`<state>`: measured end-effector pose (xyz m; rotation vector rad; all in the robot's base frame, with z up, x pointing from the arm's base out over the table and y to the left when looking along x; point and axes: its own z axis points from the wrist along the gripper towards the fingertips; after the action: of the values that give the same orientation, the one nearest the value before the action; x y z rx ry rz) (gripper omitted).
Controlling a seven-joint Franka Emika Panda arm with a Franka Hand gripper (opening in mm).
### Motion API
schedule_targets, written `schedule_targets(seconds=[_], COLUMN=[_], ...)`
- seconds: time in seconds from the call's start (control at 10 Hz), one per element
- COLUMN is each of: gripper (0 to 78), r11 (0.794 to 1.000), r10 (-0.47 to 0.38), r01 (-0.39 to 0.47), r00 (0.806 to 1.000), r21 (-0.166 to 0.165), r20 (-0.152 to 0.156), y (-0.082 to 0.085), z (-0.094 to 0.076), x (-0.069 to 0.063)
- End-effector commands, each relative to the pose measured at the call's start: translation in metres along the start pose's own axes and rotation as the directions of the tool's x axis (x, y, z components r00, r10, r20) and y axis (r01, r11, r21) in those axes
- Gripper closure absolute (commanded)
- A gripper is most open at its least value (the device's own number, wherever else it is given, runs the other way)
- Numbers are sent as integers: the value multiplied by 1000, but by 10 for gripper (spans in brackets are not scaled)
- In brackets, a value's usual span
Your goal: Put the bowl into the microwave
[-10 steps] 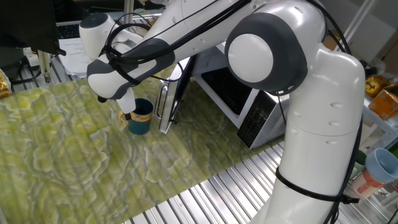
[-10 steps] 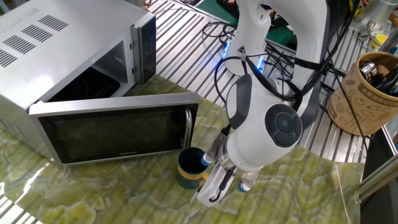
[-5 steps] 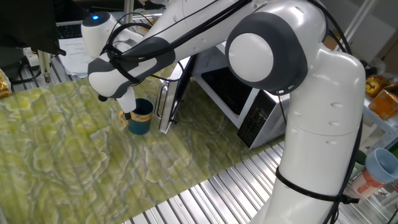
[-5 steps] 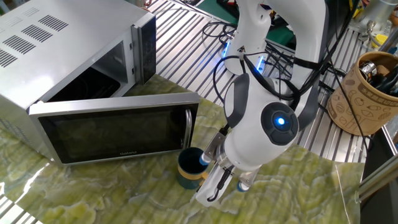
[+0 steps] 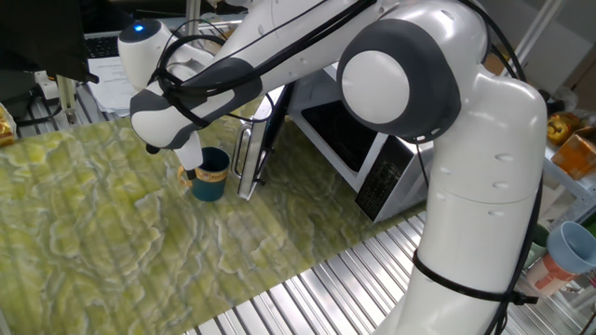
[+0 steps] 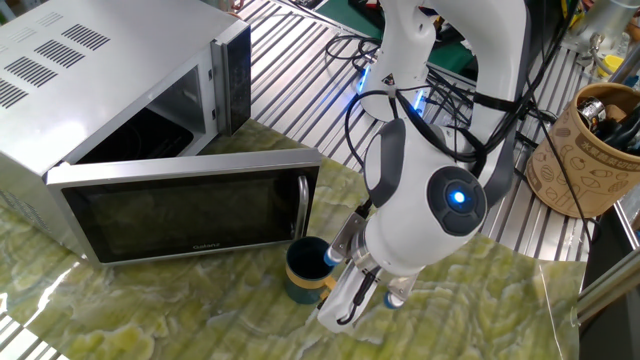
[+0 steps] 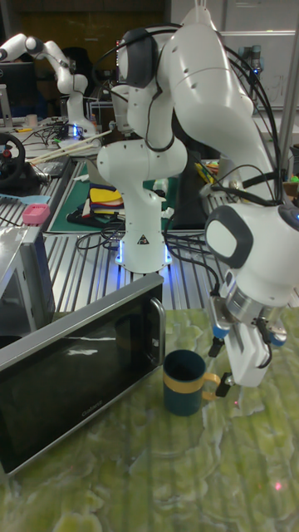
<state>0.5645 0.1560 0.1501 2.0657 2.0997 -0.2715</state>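
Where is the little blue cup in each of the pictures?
One fixed view: the cup is left of the middle, under the robot's wrist.
The other fixed view: the cup sits low in the middle, by the door's corner.
Tall fixed view: the cup is below the middle.
Shared landmark: the microwave with its door open, right beside the cup.

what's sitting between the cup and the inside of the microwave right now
The open microwave door stands between the cup and the microwave cavity, seen in the other fixed view.

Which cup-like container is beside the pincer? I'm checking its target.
The dark teal mug with the yellow handle, by the microwave door; the tan patterned pot stands far off.
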Motion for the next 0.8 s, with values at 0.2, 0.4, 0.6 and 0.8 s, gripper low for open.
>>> schedule_targets(seconds=[0.2,0.4,0.6,0.8], gripper=[1,1,1,1], r11=[999,998,997,994], r10=[-42,-61,-78,-107], r01=[48,66,82,110], r00=[964,967,971,977], r21=[-17,-12,-7,-5], r20=[263,246,224,183], y=[-7,-9,-10,-11], z=[-5,-3,0,4], x=[11,12,13,14])
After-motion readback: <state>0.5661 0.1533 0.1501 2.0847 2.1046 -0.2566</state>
